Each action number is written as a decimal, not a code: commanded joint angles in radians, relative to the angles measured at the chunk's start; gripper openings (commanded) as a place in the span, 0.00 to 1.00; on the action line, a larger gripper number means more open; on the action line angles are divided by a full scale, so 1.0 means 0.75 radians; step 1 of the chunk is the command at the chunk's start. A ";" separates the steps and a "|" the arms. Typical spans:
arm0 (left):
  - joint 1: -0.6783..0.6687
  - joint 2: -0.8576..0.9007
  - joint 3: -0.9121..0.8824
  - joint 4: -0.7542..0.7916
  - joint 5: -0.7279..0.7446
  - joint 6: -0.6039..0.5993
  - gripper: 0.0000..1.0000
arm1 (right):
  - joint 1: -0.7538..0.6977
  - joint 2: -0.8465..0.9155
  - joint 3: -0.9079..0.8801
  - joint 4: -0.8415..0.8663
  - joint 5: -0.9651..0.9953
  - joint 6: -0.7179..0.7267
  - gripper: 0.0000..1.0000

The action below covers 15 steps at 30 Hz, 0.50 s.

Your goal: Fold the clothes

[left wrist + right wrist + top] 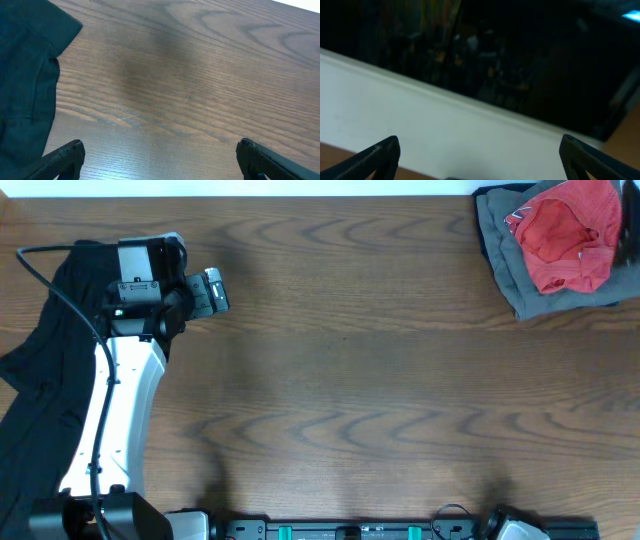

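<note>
A long black garment [40, 380] lies crumpled at the table's left side, partly under my left arm. Its edge also shows at the left of the left wrist view [25, 75]. My left gripper [215, 290] is open and empty over bare wood just right of the garment, and the left wrist view [160, 147] shows nothing between its jaws. A red-orange garment [565, 235] lies bunched at the far right corner; no lettering shows. My right gripper [480, 145] is open and empty, facing a white wall edge and a dark room.
A grey garment [500, 250] lies under the red-orange one at the far right corner. A dark shape [632, 230] at the right edge is probably my right arm. The wooden table [350, 380] spans the view.
</note>
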 commanded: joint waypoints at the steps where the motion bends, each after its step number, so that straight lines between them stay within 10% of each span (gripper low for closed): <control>1: 0.007 0.015 0.003 0.001 -0.016 -0.006 0.98 | -0.011 -0.103 -0.015 -0.058 0.165 -0.036 0.99; 9: 0.007 0.015 0.003 0.001 -0.015 -0.006 0.98 | 0.009 -0.344 -0.066 -0.317 0.241 -0.035 0.99; 15: 0.007 0.015 0.003 0.001 -0.016 -0.006 0.98 | 0.152 -0.620 -0.598 -0.179 0.304 0.024 0.99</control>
